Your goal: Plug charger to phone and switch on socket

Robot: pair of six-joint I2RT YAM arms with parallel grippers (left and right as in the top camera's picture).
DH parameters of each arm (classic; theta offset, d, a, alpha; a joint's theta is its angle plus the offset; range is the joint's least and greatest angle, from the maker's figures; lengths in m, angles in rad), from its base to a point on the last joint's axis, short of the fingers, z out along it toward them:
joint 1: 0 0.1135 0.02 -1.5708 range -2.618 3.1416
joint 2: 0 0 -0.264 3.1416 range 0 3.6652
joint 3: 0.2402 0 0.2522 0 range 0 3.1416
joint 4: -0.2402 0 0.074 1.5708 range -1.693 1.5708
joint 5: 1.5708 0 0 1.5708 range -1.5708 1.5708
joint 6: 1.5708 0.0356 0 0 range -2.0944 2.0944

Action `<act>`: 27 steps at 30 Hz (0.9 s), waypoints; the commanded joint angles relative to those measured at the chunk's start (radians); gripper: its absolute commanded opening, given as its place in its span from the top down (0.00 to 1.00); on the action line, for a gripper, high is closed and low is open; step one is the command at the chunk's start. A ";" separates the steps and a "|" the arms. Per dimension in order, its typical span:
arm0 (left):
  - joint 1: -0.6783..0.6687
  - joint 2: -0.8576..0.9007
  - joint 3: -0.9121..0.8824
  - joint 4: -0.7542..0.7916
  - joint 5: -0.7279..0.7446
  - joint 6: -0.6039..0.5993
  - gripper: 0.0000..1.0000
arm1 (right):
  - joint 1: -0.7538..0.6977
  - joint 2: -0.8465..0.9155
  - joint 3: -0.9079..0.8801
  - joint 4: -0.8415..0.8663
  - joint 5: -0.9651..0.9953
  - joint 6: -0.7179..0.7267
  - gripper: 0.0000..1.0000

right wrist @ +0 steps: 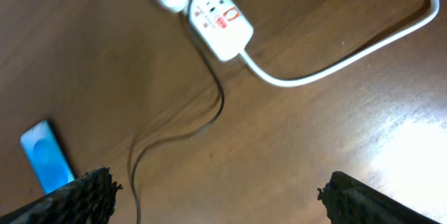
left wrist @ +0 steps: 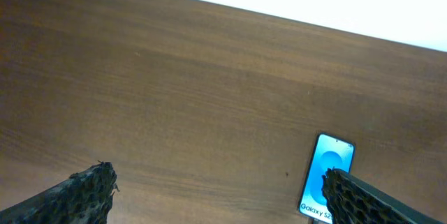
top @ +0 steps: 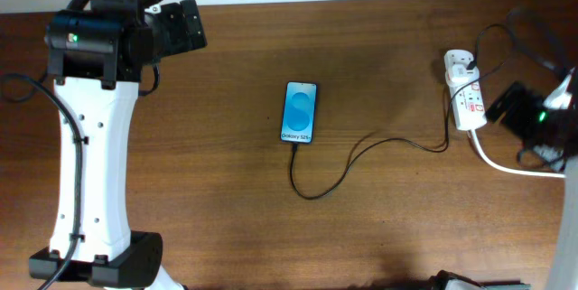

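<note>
The phone [top: 300, 111] lies mid-table with its blue screen up, and it also shows in the left wrist view [left wrist: 327, 182] and the right wrist view [right wrist: 46, 154]. The thin black charger cable [top: 361, 150] runs from the phone's near end, where its tip meets the phone, in a loop to the socket [top: 464, 89] at the right. The white socket with red-marked switches also shows in the right wrist view [right wrist: 216, 18]. My left gripper [left wrist: 220, 185] is open and empty at the far left, away from the phone. My right gripper [right wrist: 218, 189] is open and empty, just right of the socket.
The socket's thick white cord [top: 506, 165] curves off toward the right edge. The left arm's white body [top: 86, 154] and base take up the table's left side. Black robot cables [top: 18, 87] hang at the far left.
</note>
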State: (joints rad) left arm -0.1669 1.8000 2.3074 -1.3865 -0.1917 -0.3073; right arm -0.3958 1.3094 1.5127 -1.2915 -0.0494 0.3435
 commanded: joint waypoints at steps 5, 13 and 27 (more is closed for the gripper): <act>-0.002 -0.002 -0.003 0.001 -0.011 0.001 0.00 | 0.121 -0.465 -0.342 -0.161 -0.010 0.002 0.02; -0.002 -0.002 -0.003 0.001 -0.011 0.001 0.01 | 0.122 -0.463 -0.342 -0.235 -0.279 0.008 0.02; -0.002 -0.002 -0.003 0.001 -0.011 0.001 0.01 | 0.122 -0.640 -0.345 -0.165 -0.304 -0.112 0.02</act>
State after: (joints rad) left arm -0.1673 1.8000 2.3074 -1.3884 -0.1921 -0.3073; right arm -0.2813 0.7162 1.1740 -1.4815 -0.3359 0.2665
